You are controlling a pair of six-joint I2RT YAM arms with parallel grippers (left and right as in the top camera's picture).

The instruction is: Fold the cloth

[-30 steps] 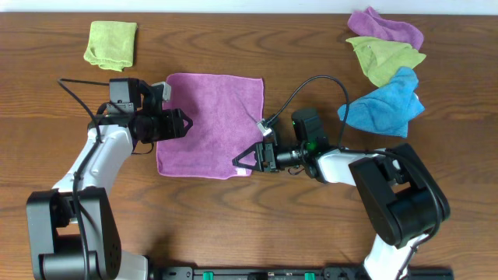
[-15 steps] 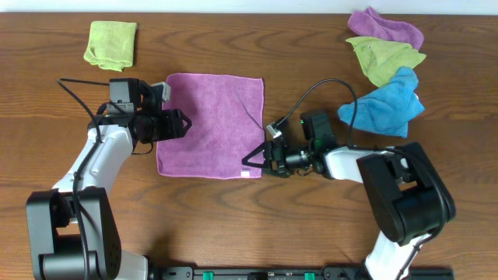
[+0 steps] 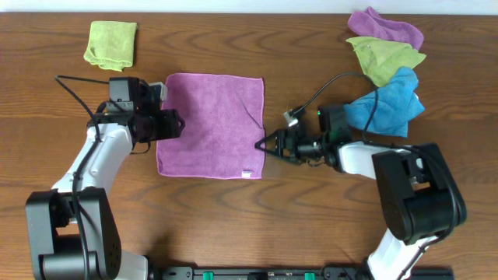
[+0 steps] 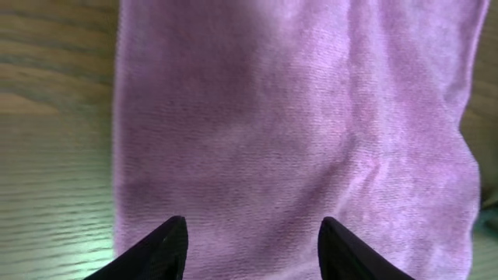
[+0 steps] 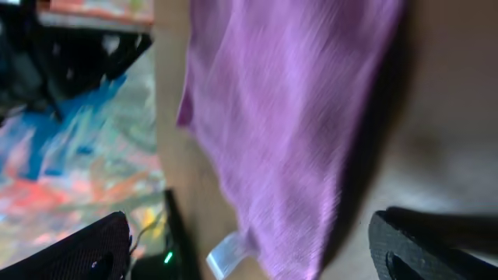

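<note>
Overhead view: the cloth (image 3: 210,124) lies spread flat at the middle of the wooden table (image 3: 311,47). It is close to square, so no long axis is evident. Its sides run nearly parallel to the table edges, and a small white tag (image 3: 247,173) marks its near right corner. The fabric is a soft, fine-napped mauve pile with a thin hem, with one faint crease near the right side.

My left gripper (image 3: 180,123) sits at the cloth's left edge, pointing right. In the left wrist view its two dark fingers stand apart over the pile, gripping nothing. My right gripper (image 3: 261,145) is at the right edge, pointing left, with its jaws spread wide and empty.

Count: five cloths. Besides the mauve one there are two lime-green (one (image 3: 111,43) far left, one (image 3: 385,61) far right), one violet (image 3: 385,27) and one blue (image 3: 385,105), all crumpled except the far left one, which is folded.
</note>
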